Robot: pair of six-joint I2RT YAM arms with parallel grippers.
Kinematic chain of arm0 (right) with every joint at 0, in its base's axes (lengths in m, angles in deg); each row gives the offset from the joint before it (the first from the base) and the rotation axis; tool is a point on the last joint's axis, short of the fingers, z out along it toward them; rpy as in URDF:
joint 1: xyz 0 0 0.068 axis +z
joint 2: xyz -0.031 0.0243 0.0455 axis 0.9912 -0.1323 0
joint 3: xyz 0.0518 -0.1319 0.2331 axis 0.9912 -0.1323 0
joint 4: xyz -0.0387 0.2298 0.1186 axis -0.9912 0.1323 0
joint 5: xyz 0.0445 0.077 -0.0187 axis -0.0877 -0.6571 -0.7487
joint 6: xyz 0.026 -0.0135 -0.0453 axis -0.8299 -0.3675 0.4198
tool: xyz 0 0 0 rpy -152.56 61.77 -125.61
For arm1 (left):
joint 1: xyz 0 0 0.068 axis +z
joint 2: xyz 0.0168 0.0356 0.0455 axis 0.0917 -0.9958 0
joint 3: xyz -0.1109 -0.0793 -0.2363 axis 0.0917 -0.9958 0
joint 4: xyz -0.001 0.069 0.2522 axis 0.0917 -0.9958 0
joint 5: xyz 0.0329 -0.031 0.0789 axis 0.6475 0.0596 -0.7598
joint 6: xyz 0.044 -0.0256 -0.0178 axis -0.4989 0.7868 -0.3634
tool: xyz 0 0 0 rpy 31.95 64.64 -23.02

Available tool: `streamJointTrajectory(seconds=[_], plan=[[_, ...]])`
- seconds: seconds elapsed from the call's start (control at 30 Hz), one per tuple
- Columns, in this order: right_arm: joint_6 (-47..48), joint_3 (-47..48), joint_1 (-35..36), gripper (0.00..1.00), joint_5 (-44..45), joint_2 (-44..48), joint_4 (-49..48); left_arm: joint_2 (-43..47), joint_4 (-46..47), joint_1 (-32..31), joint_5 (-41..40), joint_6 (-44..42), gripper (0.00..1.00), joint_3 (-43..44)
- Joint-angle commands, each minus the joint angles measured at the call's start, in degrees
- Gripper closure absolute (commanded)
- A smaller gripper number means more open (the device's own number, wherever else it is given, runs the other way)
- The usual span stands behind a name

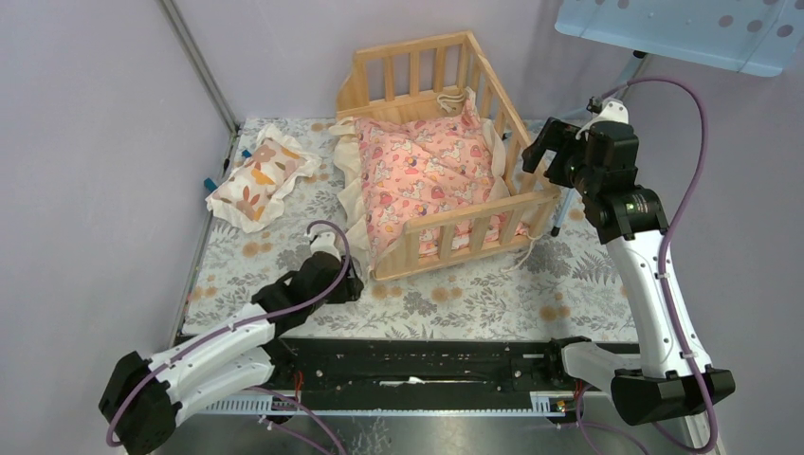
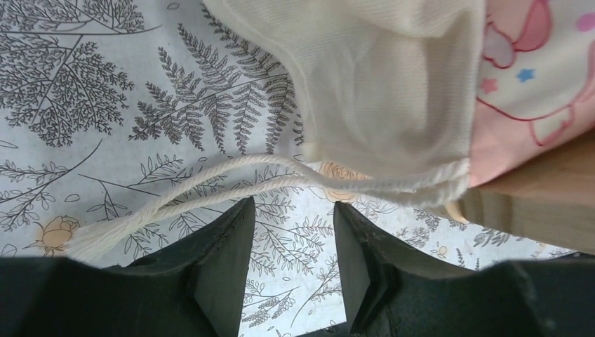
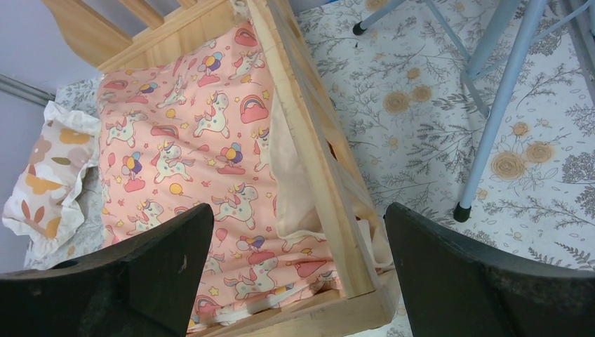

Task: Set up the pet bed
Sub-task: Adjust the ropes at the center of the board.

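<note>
Pet bed (image 1: 410, 49), pink cushion (image 1: 427, 161) inside; pillow (image 1: 261, 175) alongside

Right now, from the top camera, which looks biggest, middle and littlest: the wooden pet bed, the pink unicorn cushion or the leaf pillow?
1. wooden pet bed
2. pink unicorn cushion, nearly filling the bed
3. leaf pillow, clearly the smallest

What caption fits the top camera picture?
Pink cushion lies in the wooden pet bed; the leaf-print pillow lies outside, on its left.
</note>
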Motion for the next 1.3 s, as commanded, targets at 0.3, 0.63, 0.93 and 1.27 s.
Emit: streamJointTrajectory(seconds=[0.3,0.63,0.93,1.27], plan=[[1.18,-2.29,0.30,0.01,-3.53,0.85,-3.25,-7.70,8.19,-6.15,-4.00,-9.14,0.41,3.84],[1.76,-2.47,0.28,0.00,-3.54,1.18,-3.03,-13.56,11.55,-6.24,-11.86,-10.86,0.40,5.70],[2.17,-2.73,0.30,0.00,-3.53,1.73,-3.09,-12.53,12.37,-6.25,-4.66,-12.04,0.77,5.82],[0.61,-4.43,0.28,0.00,-3.53,3.86,-4.74,-7.65,-0.40,-6.12,-0.11,-12.53,1.00,14.00]])
